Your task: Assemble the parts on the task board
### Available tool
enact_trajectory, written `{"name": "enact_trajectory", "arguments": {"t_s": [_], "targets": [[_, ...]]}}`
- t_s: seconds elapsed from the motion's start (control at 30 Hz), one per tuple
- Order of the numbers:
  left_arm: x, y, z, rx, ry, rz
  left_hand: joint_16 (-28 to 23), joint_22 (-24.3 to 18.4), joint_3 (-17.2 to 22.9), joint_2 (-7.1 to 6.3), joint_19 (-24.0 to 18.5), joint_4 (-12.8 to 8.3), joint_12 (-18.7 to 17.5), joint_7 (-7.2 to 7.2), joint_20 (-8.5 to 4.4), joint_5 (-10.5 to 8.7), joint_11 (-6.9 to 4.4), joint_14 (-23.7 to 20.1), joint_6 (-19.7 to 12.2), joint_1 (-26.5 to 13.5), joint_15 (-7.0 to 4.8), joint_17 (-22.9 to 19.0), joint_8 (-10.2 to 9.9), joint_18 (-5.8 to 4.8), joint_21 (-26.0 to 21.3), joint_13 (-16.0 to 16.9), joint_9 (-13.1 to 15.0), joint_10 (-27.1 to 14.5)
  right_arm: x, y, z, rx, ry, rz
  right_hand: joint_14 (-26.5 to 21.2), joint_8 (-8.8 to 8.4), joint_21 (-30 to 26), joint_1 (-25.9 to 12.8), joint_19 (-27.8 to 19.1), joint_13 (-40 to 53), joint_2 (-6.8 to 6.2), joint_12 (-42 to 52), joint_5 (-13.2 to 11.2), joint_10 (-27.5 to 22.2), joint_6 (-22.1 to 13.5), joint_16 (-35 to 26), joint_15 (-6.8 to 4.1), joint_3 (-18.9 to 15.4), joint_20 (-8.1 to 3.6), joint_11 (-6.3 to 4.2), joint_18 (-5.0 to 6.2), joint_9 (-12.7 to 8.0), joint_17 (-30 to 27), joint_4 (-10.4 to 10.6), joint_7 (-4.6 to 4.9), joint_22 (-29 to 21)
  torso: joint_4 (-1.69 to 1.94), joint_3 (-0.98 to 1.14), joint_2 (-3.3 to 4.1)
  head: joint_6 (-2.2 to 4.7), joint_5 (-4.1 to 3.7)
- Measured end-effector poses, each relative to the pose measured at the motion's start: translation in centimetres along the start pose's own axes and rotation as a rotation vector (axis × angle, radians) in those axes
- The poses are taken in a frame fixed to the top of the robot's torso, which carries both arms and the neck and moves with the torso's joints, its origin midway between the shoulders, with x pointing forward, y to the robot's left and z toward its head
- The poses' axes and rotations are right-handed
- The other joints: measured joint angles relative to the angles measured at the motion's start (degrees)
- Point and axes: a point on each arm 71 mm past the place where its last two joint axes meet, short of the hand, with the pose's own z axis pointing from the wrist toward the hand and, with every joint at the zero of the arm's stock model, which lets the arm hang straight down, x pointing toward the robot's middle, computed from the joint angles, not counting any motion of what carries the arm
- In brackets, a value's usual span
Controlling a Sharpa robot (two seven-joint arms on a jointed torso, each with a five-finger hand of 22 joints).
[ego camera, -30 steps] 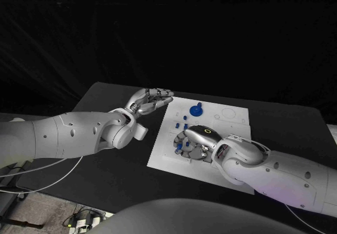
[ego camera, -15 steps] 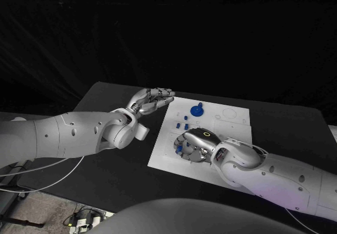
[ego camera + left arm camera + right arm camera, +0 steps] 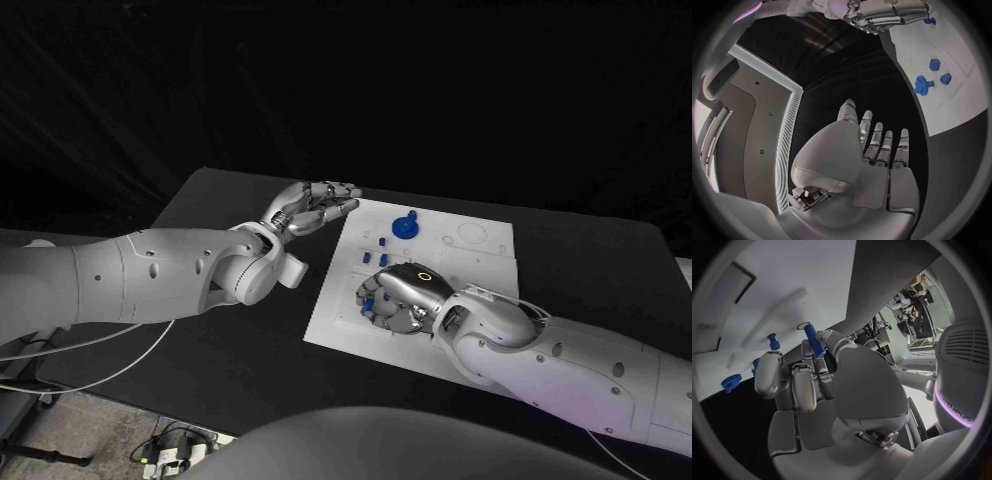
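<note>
The task board (image 3: 433, 240) lies in the middle of the black table (image 3: 216, 200), small blue parts on it. The right hand (image 3: 397, 295) is above the board's near end, pinching a blue peg (image 3: 814, 340) between its fingertips, so I'd say a peg is being seated. Next it needs lining up over its hole, then a straight press. The left hand (image 3: 310, 208) hovers beside the board's left edge, fingers open, holding nothing.

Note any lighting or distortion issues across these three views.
Head view: dark surroundings swallow the black table; the white task board is bright and legible. Left wrist view: fisheye bends the board's edge; left hand evenly lit. Right wrist view: right hand blocks much of the board; blue peg stays sharp.
</note>
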Motion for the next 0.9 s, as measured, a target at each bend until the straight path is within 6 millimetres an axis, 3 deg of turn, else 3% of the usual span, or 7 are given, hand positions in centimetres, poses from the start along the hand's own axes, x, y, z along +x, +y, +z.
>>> {"name": "enact_trajectory", "arguments": {"t_s": [0.9], "targets": [[0.42, 0.16, 0.17, -0.02, 0.023, -0.015, 1.57, 1.46, 0.0, 0.23, 0.42, 0.0, 0.79, 0.22, 0.42, 0.49, 0.61, 0.82, 0.22, 0.68, 0.81, 0.11, 0.0, 0.0, 0.28, 0.06, 0.0, 0.61, 0.28, -0.05, -0.27, -0.013, -0.005, -0.068, 0.0, -0.45, -0.31, 0.49, 0.0, -0.23, 0.49, -0.45, -0.15, 0.0, -0.18, 0.0, 0.0, 0.32, 0.0, 0.0, 0.0, -0.01, 0.0, -0.96, 0.18, -0.02, 0.01, 0.0, 0.01, 0.0, 0.09]]}}
